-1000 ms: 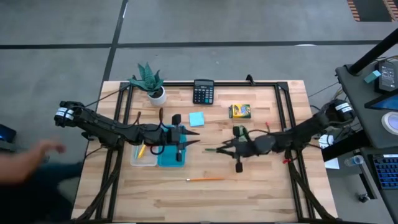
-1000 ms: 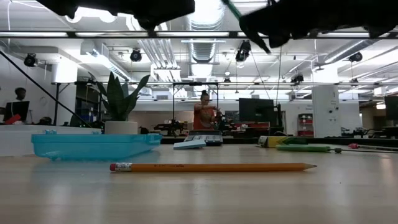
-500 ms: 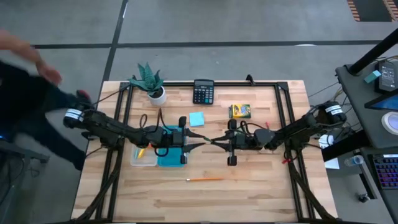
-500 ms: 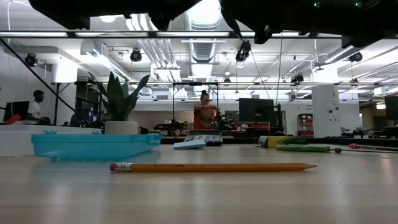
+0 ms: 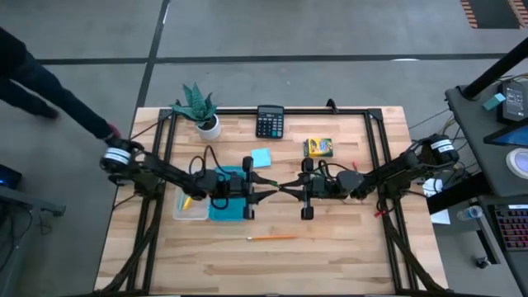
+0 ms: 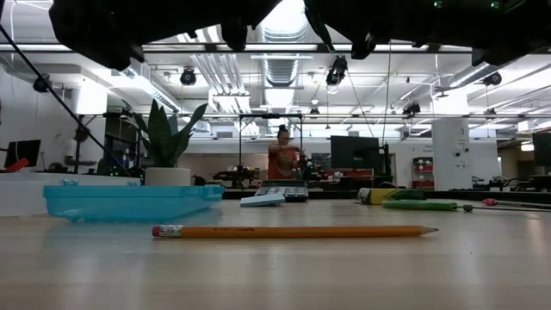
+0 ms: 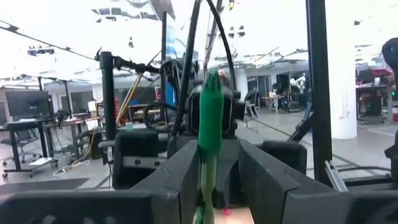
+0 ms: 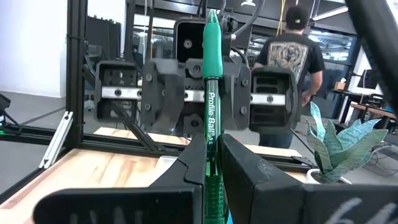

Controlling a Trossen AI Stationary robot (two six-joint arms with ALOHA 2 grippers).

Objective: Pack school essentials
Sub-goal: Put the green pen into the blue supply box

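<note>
Green pen [image 8: 210, 118] clamped in right claw [image 8: 208, 165], tip btwn left claw [image 7: 211, 171] fingers.

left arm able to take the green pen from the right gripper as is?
Probably yes. The right gripper holds the green pen out toward the left gripper, whose fingers already flank its tip above mid-table; nothing sits between them.

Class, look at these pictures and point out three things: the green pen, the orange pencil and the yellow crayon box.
green pen [image 8: 210, 118]: right wrist view, on its printed barrel.
orange pencil [image 6: 293, 231]: low view, mid-shaft, lying on the table.
yellow crayon box [image 5: 318, 148]: high view, centre of its top face.
</note>
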